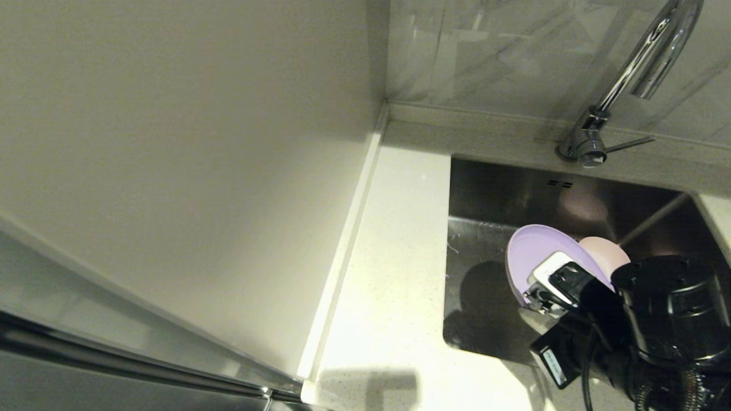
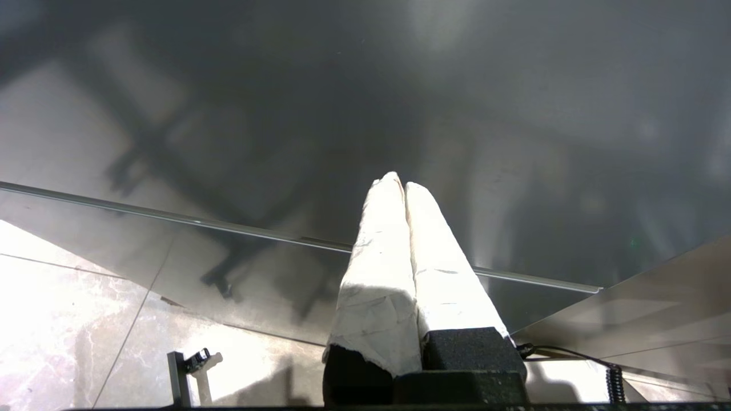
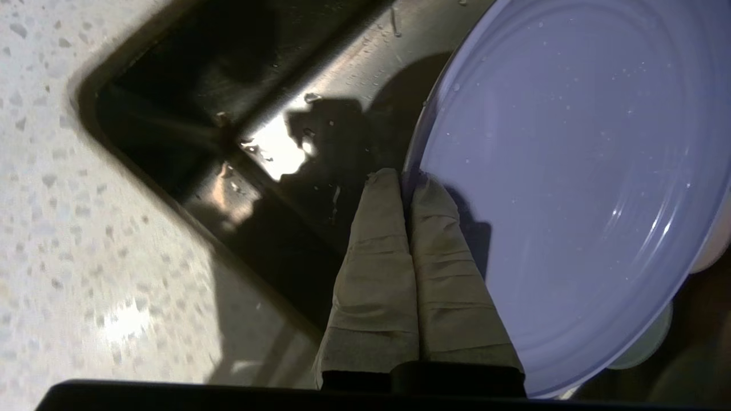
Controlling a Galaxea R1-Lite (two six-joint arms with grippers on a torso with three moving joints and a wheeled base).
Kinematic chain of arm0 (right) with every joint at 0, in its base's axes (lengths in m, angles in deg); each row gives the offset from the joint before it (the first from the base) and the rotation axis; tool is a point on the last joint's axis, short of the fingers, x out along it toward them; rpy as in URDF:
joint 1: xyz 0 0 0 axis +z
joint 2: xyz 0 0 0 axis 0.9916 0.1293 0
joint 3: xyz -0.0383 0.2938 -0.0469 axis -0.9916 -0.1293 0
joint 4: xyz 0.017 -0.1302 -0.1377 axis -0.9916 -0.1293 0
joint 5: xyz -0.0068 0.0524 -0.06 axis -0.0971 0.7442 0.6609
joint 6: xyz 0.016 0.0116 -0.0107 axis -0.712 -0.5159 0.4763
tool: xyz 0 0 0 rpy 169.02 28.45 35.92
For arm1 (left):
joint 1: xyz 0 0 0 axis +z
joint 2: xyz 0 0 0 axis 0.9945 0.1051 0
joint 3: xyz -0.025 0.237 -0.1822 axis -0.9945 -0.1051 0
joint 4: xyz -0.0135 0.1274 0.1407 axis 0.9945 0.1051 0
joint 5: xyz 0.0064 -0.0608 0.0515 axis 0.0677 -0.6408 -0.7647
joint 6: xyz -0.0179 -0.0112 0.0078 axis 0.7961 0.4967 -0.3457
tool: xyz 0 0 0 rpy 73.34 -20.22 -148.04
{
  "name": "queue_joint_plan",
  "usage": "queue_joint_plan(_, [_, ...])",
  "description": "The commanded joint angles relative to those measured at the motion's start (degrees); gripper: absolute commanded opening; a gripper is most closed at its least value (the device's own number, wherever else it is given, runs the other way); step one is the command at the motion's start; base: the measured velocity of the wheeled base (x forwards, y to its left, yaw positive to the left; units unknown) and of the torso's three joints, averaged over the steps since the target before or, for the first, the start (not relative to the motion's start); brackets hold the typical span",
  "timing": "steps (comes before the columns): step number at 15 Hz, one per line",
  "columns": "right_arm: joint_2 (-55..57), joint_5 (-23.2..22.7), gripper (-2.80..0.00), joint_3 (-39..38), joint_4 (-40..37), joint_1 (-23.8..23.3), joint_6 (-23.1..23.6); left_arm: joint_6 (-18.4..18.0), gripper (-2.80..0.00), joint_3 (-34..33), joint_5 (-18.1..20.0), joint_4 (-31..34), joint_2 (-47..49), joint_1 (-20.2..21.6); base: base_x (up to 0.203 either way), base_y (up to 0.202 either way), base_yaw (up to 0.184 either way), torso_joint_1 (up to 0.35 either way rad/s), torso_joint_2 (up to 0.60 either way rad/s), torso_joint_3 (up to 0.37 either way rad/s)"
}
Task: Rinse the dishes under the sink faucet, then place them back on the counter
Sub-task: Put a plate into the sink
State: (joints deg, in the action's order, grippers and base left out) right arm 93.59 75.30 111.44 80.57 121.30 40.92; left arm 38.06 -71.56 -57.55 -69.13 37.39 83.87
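The lilac plate (image 1: 534,245) stands tilted on edge inside the sink (image 1: 485,194), wet with small drops. My right gripper (image 1: 534,297) is shut on the plate's rim, one finger on each face, as the right wrist view shows (image 3: 406,180). The pale pink bowl (image 1: 605,254) sits just behind the plate. Under the plate (image 3: 571,171) in the right wrist view peeks a pale bowl rim (image 3: 642,345), which may be the blue-grey bowl. The chrome faucet (image 1: 634,68) arches at the back right, away from the plate. My left gripper (image 2: 402,185) is shut, empty and parked out of the head view.
The white speckled counter (image 1: 394,257) runs along the sink's left side, bounded by a raised lip and the beige wall panel (image 1: 171,142). The faucet lever (image 1: 628,144) points right. Two overflow slots (image 1: 559,183) mark the sink's back wall.
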Motion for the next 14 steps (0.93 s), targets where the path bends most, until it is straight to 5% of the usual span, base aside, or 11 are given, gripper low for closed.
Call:
queue_joint_plan(1, [7.8,-1.1,-2.80,0.2,2.3,0.0,-0.5,0.0,-2.80,-0.2,0.0,0.0,0.0,0.0,0.000,0.000,0.000,0.000,0.00,0.000])
queue_joint_plan(11, [9.6,-4.1,-2.80,-1.8,2.9,-0.1,-3.5,0.0,-2.80,-0.2,0.0,0.0,0.0,0.0,0.000,0.000,0.000,0.000,0.00,0.000])
queue_joint_plan(12, [9.5,-4.1,0.00,-2.1,2.9,-0.1,-3.9,0.0,-2.80,-0.1,0.0,0.0,0.0,0.0,0.000,0.000,0.000,0.000,0.00,0.000])
queue_joint_plan(14, [9.2,-4.1,0.00,-2.8,2.8,-0.1,-4.0,0.0,-2.80,-0.2,0.0,0.0,0.0,0.0,0.000,0.000,0.000,0.000,0.00,0.000])
